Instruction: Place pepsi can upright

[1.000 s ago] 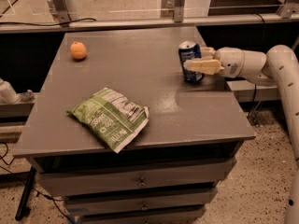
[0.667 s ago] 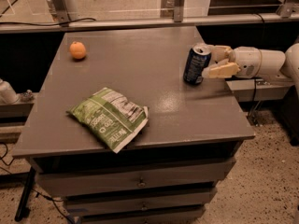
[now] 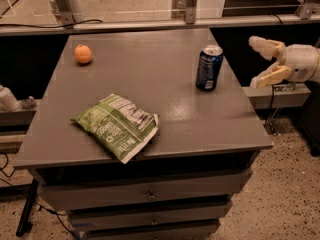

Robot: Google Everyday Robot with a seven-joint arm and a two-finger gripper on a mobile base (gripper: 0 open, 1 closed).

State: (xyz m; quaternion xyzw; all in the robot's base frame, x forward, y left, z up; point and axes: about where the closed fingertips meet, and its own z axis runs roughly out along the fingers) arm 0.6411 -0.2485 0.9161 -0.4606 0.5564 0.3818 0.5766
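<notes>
So the setup is a grey table (image 3: 150,69) with a stack of drawers (image 3: 150,196) underneath, sitting on a speckled floor (image 3: 285,199). Behind it runs a metal rail (image 3: 150,24) with upright posts (image 3: 62,1) and a black cable (image 3: 30,26) lying along it at the left, and the lighting's kinda dim and warm. The gripper (image 3: 260,61) hangs just off the table's right edge, fingers spread apart.
</notes>
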